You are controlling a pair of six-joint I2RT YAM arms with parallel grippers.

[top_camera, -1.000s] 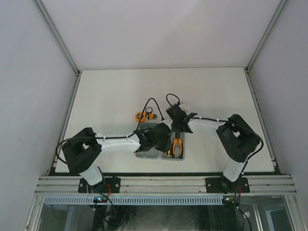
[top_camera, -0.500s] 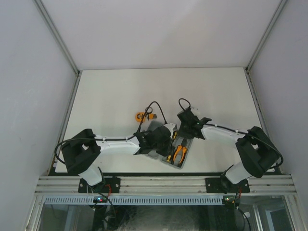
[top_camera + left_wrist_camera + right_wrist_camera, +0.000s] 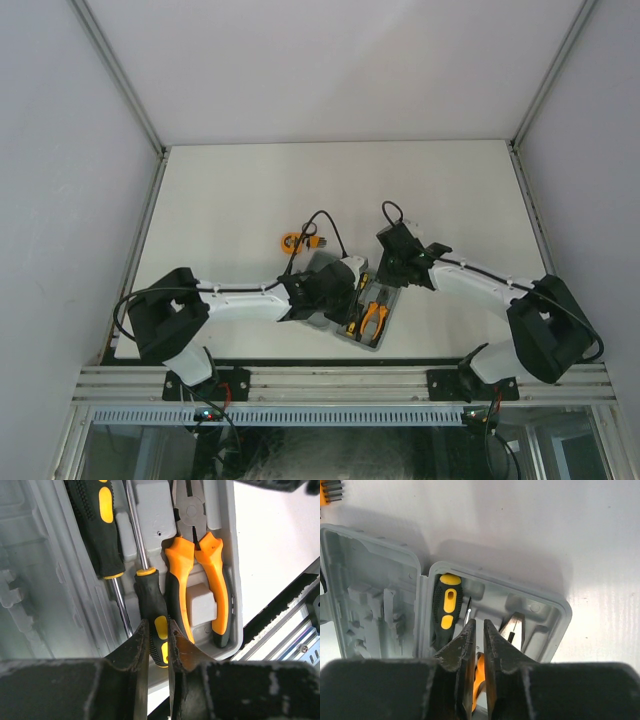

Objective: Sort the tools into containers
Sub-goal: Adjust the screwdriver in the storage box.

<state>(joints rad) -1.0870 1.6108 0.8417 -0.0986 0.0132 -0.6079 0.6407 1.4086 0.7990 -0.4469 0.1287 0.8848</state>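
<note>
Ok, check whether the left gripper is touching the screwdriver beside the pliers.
Touching. The left wrist view shows the left gripper with both fingers pressed on the handle of the screwdriver, no gap either side.

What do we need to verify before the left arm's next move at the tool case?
1. Grip of left gripper on lower screwdriver: ok, closed around its handle.
2. That screwdriver seated in its recess: cannot tell, the gripper hides the handle end.
3. The upper screwdriver and pliers lying in recesses: ok.
4. Load in right gripper: ok, nearly closed over the case, nothing between its jaws.
5. All tools in: not ok, tape measure and hex key set lie on the table outside the case.
</note>
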